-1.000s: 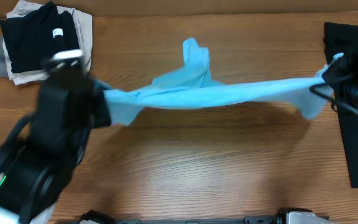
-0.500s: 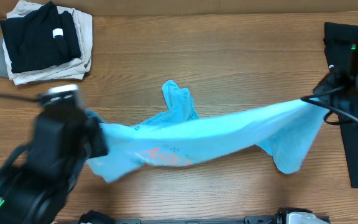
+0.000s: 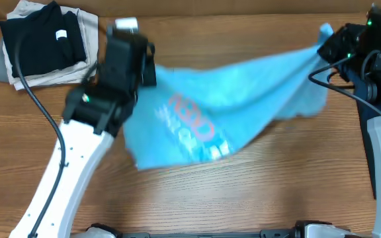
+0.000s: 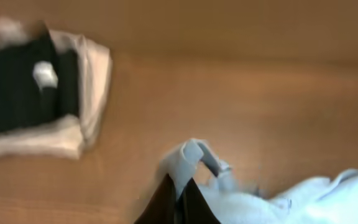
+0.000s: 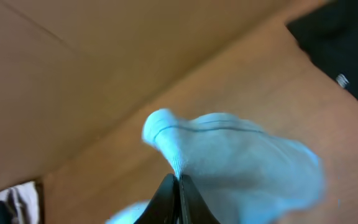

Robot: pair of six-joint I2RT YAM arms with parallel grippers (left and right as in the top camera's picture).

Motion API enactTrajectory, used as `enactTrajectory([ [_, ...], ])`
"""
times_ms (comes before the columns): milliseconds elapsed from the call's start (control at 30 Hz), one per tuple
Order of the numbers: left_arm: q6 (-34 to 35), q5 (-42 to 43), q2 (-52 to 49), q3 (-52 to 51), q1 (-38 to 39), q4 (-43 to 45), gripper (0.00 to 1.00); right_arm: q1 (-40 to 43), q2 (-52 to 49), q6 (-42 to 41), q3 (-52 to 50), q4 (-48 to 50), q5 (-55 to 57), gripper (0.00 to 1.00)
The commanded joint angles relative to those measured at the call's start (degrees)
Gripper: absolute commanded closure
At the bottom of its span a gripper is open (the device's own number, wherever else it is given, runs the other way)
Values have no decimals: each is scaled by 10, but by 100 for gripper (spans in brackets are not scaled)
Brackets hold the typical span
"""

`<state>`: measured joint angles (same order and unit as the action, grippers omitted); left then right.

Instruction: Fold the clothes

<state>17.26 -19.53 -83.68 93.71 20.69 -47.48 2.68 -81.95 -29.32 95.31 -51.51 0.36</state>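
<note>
Lettering (image 3: 192, 124) faced up once we had swung the T-shirt (image 3: 256, 92) from a twisted rope into an open sheet over the counter (image 3: 276, 192) centre, left jaws at ten o'clock and right jaws at two o'clock each clamped on an edge, so we judged it ready for laying flat.

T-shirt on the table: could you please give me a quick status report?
T-shirt pinched by left gripper and right gripper, both shut. Stretched between them, red lettering up. A folded pile sits back left, apart from it.
</note>
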Motion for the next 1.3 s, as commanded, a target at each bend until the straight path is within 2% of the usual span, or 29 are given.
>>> enactTrajectory([
  [0, -70, -64, -8, 157, -28, 7, 96, 15, 6, 37, 78, 0, 6, 96],
  [200, -111, -48, -11, 359, -63, -32, 96, 59, 6, 73, 225, -68, 25, 96],
  [333, -115, 20, -15, 376, -64, -130, 95, 72, 1, 64, 227, -126, 24, 96],
  [433, -83, 42, -36, 344, -64, -209, 92, 71, -14, 46, 197, -169, 17, 96],
  [500, -53, 41, -62, 305, -64, -257, 96, 71, -28, 28, 160, -188, 3, 96],
  [800, 74, 42, -163, 140, -65, -366, 96, 71, -38, 17, -53, -196, -4, 96],
  [1033, 76, 103, -171, 50, -64, -387, 96, 72, -38, 3, -164, -202, 10, 96],
  [1200, 72, 169, -170, 11, -62, -398, 95, 74, -34, -12, -177, -231, 35, 95],
  [1233, 71, 183, -170, 3, -59, -400, 90, 74, -32, -12, -177, -238, 34, 89],
  [1267, 66, 196, -170, -6, -55, -401, 76, 74, -32, -12, -177, -248, 34, 69],
])
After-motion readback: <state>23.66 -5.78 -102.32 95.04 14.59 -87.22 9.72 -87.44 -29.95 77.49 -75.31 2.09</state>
